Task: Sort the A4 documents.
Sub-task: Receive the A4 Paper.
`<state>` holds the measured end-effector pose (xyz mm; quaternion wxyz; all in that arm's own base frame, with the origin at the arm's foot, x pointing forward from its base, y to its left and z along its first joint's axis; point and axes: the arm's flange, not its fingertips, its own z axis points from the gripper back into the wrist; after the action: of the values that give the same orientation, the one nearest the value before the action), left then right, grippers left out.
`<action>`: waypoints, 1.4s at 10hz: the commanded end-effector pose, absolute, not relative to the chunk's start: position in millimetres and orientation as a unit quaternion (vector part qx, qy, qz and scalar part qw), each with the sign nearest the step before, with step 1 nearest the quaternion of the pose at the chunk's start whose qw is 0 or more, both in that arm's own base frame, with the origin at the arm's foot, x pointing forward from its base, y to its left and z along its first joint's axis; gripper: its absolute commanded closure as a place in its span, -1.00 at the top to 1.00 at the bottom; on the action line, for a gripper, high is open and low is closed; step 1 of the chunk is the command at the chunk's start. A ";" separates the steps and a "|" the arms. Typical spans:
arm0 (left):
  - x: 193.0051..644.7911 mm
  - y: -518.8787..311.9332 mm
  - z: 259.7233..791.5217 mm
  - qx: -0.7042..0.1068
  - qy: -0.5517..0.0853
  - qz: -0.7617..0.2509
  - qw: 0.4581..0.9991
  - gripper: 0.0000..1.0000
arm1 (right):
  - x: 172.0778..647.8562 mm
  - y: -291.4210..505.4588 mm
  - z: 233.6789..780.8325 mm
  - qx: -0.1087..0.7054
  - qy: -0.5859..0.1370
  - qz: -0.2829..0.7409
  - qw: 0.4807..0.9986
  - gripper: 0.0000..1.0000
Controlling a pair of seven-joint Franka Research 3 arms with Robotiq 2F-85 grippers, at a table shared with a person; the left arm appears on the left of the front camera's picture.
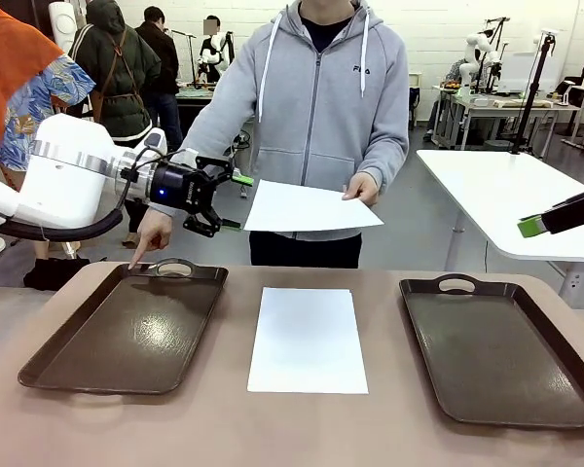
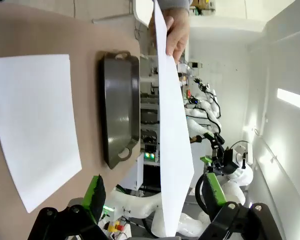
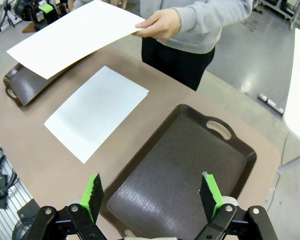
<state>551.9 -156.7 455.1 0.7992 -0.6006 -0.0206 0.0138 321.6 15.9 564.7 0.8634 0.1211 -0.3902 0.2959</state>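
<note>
The left gripper (image 1: 236,202) has its jaws spread wide and grips nothing. Its wrist view shows what the front view cannot: the held sheet (image 2: 172,150), seen edge-on, lines up in the gap between the green pads (image 2: 96,192); whether it touches them cannot be told. This sheet hangs in the air above and beyond the flat sheet (image 1: 308,341) lying mid-table, pinched by the person's hand (image 1: 362,187). The right gripper (image 3: 152,192), jaws likewise wide and empty, hangs over the right tray (image 3: 190,165), to the right of the flat sheet. The left tray (image 1: 127,331) lies on the flat sheet's other side.
</note>
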 end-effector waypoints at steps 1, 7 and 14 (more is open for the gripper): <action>557.5 -167.8 455.2 -0.642 0.010 0.000 0.766 1.00 | 322.5 16.5 563.7 0.125 -0.390 0.296 0.863 1.00; 551.0 -191.8 446.0 -0.676 0.052 -0.019 0.735 1.00 | 322.5 16.5 563.7 0.125 -0.390 0.296 0.863 1.00; 556.9 -214.5 435.3 -0.667 0.016 -0.013 0.745 0.21 | 322.5 16.5 563.7 0.125 -0.390 0.296 0.863 1.00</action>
<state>552.1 -209.9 435.1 0.7462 -0.6646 0.0358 -0.0104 321.6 15.9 564.7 0.8635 0.1210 -0.3902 0.2959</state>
